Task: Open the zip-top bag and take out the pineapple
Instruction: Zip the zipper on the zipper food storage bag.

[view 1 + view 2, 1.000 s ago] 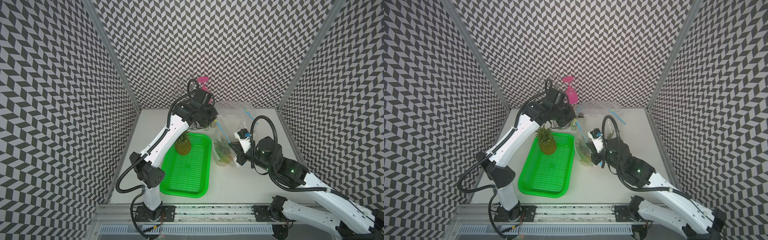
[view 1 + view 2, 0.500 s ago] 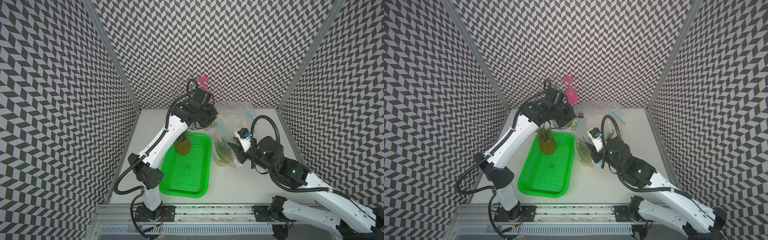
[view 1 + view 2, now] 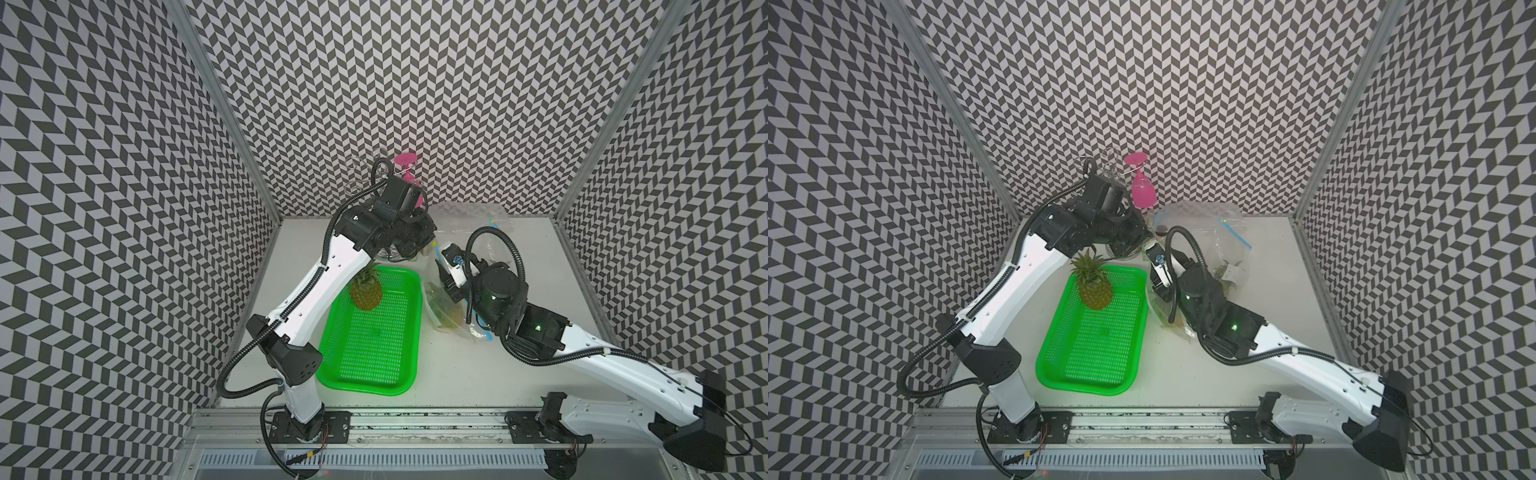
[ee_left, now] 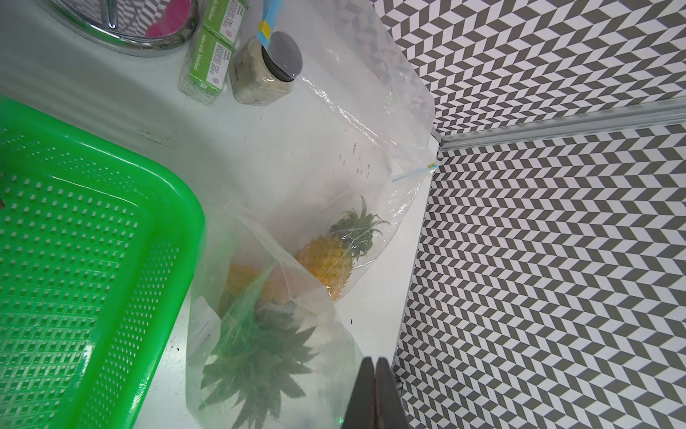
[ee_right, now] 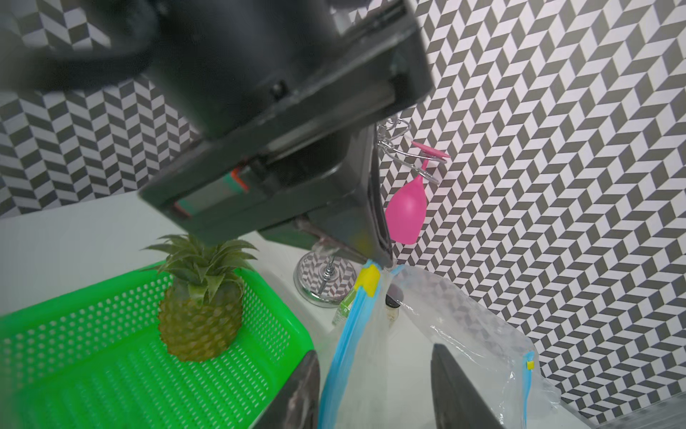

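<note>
Around me stood three walls (image 3: 415, 104) papered in a black-and-white chevron pattern, one at the back and one on either side. Bare aluminium posts (image 3: 224, 112) ran up the two back corners. The counter (image 3: 478, 374) beneath me was plain white, scuffed with a few dark marks. An aluminium rail (image 3: 415, 415) edged its front. The light was bright and even, with soft shadows.

Nothing legible. White print on the green cartons (image 4: 209, 48), just beside the jar (image 4: 260, 78): too blurred to read. Faint grey lettering on the zip-top bag (image 4: 297, 315) label (image 4: 203, 328): unreadable too.
</note>
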Action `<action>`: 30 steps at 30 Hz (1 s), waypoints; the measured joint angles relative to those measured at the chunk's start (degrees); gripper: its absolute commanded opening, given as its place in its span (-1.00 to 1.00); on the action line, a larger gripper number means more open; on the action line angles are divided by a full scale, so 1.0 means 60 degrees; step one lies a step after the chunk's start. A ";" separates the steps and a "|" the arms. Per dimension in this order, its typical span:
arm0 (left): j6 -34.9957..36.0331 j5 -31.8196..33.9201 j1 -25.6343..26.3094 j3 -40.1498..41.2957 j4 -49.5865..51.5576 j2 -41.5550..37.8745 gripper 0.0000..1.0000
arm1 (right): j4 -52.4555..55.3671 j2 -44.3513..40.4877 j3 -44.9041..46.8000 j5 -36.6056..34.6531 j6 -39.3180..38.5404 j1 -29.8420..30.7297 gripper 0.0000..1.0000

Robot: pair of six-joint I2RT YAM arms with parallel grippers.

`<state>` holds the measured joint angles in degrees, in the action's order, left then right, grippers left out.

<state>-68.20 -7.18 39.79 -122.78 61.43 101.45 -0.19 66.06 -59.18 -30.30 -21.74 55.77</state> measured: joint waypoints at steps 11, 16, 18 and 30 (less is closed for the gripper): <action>-0.0007 0.0000 0.0000 0.0000 0.0007 0.0000 -1.00 | -0.0736 0.0692 -0.0375 -0.0153 -0.0087 0.0000 -0.25; -0.0007 0.0000 0.0018 -0.0004 0.0004 0.0000 -1.00 | -0.0758 0.0787 -0.0382 -0.0127 -0.0015 0.0000 -0.24; -0.0011 0.0000 0.0036 -0.0007 0.0004 0.0000 -1.00 | -0.0772 0.0823 -0.0382 -0.0138 0.0011 0.0000 -0.35; -0.0076 0.0040 0.0120 -0.0033 0.0069 0.0000 -1.00 | -0.0994 0.1304 -0.0455 -0.0219 0.0087 -0.0262 -0.76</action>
<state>-68.66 -6.94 40.51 -122.98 61.84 101.45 -6.15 73.89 -61.91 -31.62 -21.21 54.19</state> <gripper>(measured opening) 0.048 0.146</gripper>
